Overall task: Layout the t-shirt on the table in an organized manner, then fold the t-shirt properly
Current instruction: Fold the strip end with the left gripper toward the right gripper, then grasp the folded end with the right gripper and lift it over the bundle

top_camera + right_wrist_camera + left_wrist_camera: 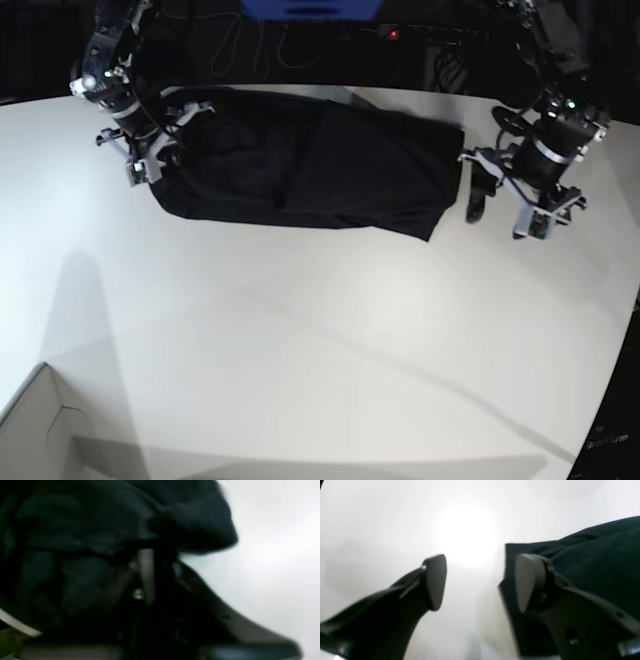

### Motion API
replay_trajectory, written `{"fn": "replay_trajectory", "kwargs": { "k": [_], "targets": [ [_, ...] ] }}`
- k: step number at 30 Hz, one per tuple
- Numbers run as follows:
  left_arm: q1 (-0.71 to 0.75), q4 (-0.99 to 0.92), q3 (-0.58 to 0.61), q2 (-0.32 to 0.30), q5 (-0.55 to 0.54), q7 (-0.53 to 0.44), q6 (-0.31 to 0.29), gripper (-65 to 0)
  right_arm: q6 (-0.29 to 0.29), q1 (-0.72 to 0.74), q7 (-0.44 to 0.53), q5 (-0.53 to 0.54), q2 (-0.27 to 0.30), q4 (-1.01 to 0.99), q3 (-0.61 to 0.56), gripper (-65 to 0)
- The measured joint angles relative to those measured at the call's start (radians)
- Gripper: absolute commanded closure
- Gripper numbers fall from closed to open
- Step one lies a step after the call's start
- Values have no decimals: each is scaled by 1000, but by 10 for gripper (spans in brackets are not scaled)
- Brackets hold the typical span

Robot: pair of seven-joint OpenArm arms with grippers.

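Black fabric, one garment only: the t-shirt (310, 165) lies folded into a long band across the far part of the single white counter (300, 340), running from the far left toward the right, creased along its length. Two arms work at it, one at each end. The right pincer (150, 165) sits at the band's left end, and in the right wrist view its jaws stand drawn together with dark cloth (100, 530) bunched over and around them, so it grips the t-shirt there. The left pincer (505, 212) hangs just beside the band's right end, over bare counter; the left wrist view shows its two fingers (435, 580) well apart with white surface between them, holding nothing, and the straight edge of the shirt (582, 560) lying just behind the finger nearest the shirt. One pale box corner (40, 430) shows at the near left of the counter, well apart from the shirt.
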Motion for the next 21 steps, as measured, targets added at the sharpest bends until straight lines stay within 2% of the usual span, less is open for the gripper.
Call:
{"fn": "replay_trajectory", "kwargs": {
  "k": [7, 11, 16, 21],
  "targets": [
    [15, -10, -135, -1, -2, -2, 0, -416, 0, 5, -10, -6, -2, 62, 6, 0],
    [19, -18, -185, 1, 0, 2, 1, -416, 0, 5, -11, -6, -47, 164, 3, 0],
    [19, -56, -199, -2, 1, 0, 0, -416, 0, -2, -9, -5, -50, 246, -84, 0],
    [18, -111, -199, -41, -2, -1, 0, -416, 0, -18, -8, -5, -53, 270, -167, 0]
  ]
}}
